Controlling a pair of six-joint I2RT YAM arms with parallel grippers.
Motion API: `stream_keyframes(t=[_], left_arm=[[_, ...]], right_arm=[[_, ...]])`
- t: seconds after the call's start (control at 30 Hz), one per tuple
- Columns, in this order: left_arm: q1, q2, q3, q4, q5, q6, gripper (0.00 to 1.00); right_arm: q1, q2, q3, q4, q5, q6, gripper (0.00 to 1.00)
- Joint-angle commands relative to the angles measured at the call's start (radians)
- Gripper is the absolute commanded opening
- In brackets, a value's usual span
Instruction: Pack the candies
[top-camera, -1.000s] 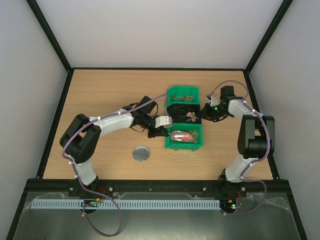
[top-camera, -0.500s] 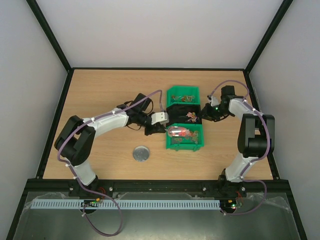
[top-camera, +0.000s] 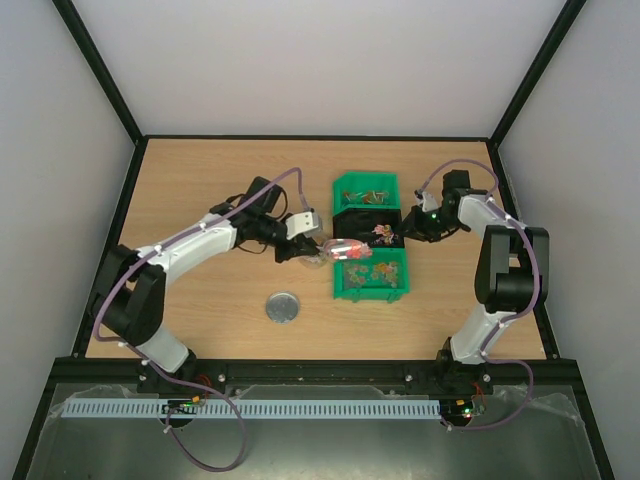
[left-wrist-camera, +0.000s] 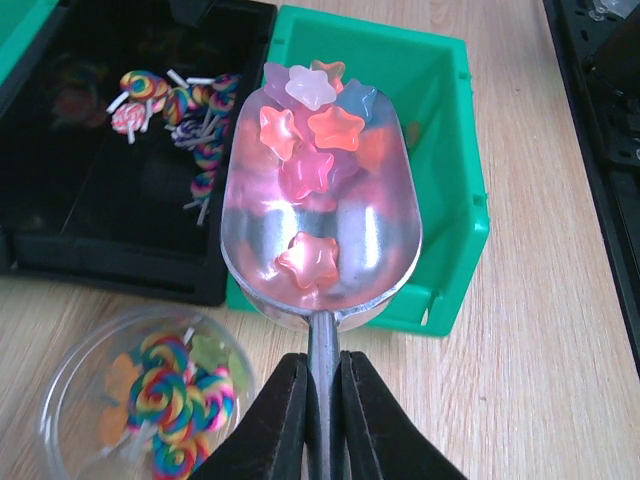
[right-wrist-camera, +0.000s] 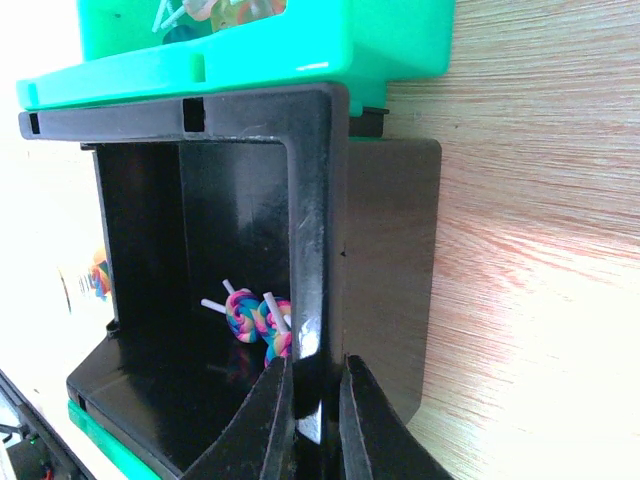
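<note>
My left gripper (left-wrist-camera: 323, 365) is shut on the thin handle of a metal scoop (left-wrist-camera: 375, 245). The scoop carries several star-shaped candies (left-wrist-camera: 310, 100) in pink, orange and white, and it hovers over the edge of a green bin (left-wrist-camera: 450, 200). From above, the left gripper (top-camera: 305, 245) sits just left of the row of bins. A clear round container (left-wrist-camera: 70, 400) with rainbow lollipops lies below the scoop, to its left. My right gripper (right-wrist-camera: 318, 375) is shut on the wall of the black bin (right-wrist-camera: 310, 200), which holds swirl lollipops (right-wrist-camera: 255, 318).
Three bins stand in a row: a far green bin (top-camera: 365, 190), the black bin (top-camera: 350, 222) and a near green bin (top-camera: 370, 290). A round silver lid (top-camera: 283, 307) lies on the wooden table in front of the left arm. Black frame rails border the table.
The left arm has drawn back to the left, carrying the loaded scoop from inside the near green bin to its left edge. The right arm has stayed on the black bin.
</note>
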Motion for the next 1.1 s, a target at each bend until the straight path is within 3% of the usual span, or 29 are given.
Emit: stream_keyframes(t=[0.0, 0.47, 1.07], left_arm=[[0.055, -0.072, -0.019, -0.1, 0.033, 0.049, 0.02], [0.283, -0.207, -0.055, -0.398, -0.053, 0.238, 0.02], [0.273, -0.142, 0.011, -0.444, -0.223, 0.175, 0.02]], right_arm=[[-0.009, 0.044, 0.015, -0.062, 0.046, -0.034, 0.02], [-0.01, 0.052, 0.022, -0.071, 0.041, -0.035, 0.01], [-0.01, 0.052, 0.02, -0.073, 0.03, -0.032, 0.01]])
